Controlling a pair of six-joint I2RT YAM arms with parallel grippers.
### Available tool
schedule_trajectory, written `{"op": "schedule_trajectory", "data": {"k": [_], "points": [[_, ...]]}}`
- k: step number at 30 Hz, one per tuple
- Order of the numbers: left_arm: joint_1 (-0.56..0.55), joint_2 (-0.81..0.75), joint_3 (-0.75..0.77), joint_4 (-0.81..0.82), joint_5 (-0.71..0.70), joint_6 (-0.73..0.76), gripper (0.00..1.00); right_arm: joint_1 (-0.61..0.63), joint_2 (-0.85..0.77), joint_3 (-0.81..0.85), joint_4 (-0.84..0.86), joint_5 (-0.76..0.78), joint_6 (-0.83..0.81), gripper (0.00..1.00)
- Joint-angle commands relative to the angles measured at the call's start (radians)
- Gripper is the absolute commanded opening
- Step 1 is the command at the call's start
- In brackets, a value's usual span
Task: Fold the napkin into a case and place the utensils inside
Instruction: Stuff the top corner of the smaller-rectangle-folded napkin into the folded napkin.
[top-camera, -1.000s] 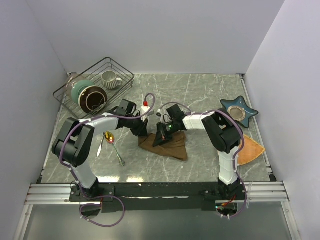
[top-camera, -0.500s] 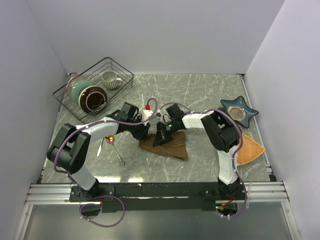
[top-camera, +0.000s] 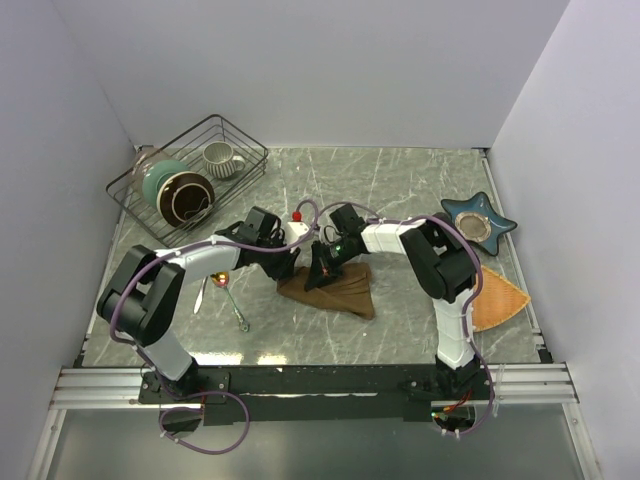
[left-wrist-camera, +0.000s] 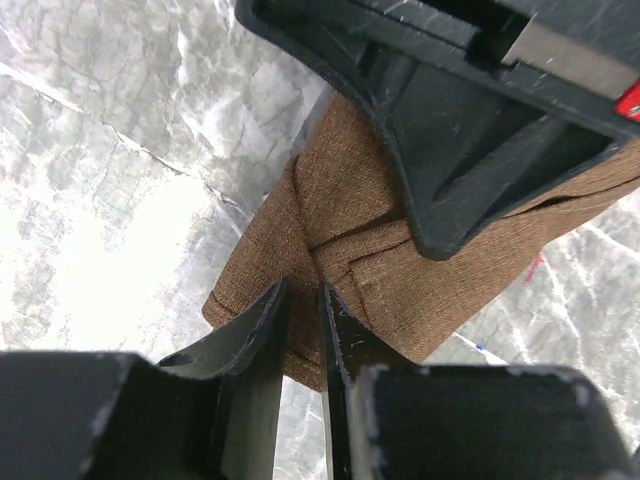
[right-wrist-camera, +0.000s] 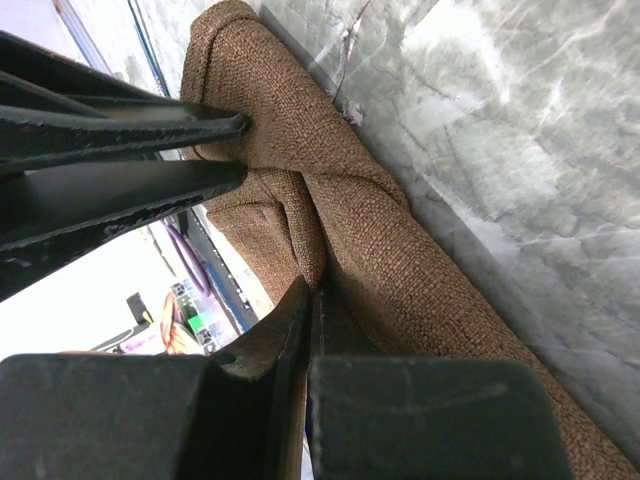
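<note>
The top external camera is looking down from above and behind the arm bases, standing well back and taking in the whole table (top-camera: 400, 180). The left wrist camera is peering past the left gripper (left-wrist-camera: 298, 320), very close to the napkin (left-wrist-camera: 340, 220), with the right gripper (left-wrist-camera: 445, 225) filling its upper right. The right wrist camera is facing the opposite way, equally close, catching the other arm's fingers (right-wrist-camera: 150, 125) at upper left. All three views are sharing the napkin.

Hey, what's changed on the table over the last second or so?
The left arm turned slightly, almost in place, and the left claw now pinches the napkin at its left edge. The right claw stayed shut on the napkin, which barely shifted. The utensils and the wire basket stayed put.
</note>
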Motion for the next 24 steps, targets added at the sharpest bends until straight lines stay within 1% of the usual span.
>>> {"op": "schedule_trajectory", "data": {"k": [1,7,8,12,20,24], "points": [[-0.005,0.01,0.021,0.002,-0.026,0.024,0.22,-0.008,0.019,0.047,-0.021,0.012,-0.012,0.0],[-0.005,0.007,0.025,0.001,-0.004,0.029,0.02,-0.006,0.039,0.107,-0.073,0.013,-0.037,0.0],[-0.007,0.004,0.022,0.001,0.002,0.026,0.01,-0.008,0.041,0.115,-0.093,0.014,-0.047,0.0],[-0.004,-0.013,0.015,0.014,0.032,0.013,0.01,-0.006,0.067,0.154,-0.145,0.027,-0.07,0.0],[0.001,-0.036,0.02,0.037,0.045,-0.01,0.01,-0.006,0.124,0.25,-0.279,0.041,-0.144,0.0],[0.009,-0.036,0.028,0.039,0.052,-0.011,0.01,-0.006,0.144,0.279,-0.305,0.047,-0.155,0.0]]}}
